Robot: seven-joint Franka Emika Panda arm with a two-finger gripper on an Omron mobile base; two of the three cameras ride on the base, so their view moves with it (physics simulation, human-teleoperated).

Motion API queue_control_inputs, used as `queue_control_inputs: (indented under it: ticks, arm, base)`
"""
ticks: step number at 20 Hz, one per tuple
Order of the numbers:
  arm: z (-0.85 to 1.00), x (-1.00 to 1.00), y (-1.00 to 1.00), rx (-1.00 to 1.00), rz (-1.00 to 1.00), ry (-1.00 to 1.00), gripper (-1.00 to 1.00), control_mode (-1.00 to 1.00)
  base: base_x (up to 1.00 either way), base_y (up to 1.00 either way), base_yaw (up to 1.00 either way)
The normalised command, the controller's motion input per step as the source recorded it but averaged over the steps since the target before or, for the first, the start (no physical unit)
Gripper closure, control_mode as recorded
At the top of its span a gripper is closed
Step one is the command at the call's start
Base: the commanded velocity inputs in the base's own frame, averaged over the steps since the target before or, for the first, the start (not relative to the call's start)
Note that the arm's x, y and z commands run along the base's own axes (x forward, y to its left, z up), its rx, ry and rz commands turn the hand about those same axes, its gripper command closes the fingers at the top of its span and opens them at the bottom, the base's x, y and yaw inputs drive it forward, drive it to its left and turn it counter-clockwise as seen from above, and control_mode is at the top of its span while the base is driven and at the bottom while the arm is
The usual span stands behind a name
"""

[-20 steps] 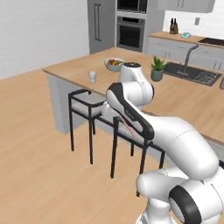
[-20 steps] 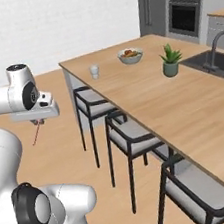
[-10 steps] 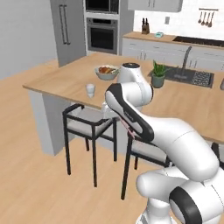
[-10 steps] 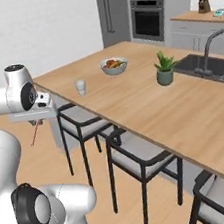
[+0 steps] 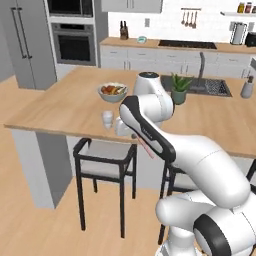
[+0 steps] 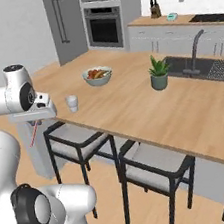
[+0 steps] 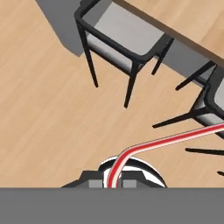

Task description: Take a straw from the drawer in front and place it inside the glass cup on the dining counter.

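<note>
The fingers [image 7: 113, 183] are closed on the straw [image 7: 168, 139] near its bend. It is judged very light and thin (easily slipped), so a firm grip is needed toward the glass cup [image 6: 72, 103].

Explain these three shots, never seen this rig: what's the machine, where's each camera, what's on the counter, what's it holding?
It is a white robot arm on a base that can drive, in a rendered kitchen. Two cameras ride on the base behind the arm, one to its left and one to its right. The third sits on the hand and looks down at the floor and stools. On the light-wood dining counter stand a small glass cup, a bowl of fruit and a potted plant, beside a dark sink. The hand is shut on a thin red straw, carried beside the counter and not yet in the cup.
</note>
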Motion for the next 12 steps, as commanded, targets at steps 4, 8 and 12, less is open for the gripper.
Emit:
queue_control_inputs:
  ticks: [4, 8, 12]
  arm:
    - [0.0, 0.0, 0.0, 0.0, 0.0, 0.0, 1.0, 1.0]
    - [0.0, 0.0, 0.0, 0.0, 0.0, 0.0, 1.0, 1.0]
    - [0.0, 0.0, 0.0, 0.0, 0.0, 0.0, 1.0, 1.0]
  base:
    - [0.39, 0.99, -0.55]
    - [0.33, 0.94, -0.58]
    - [0.42, 0.89, -0.57]
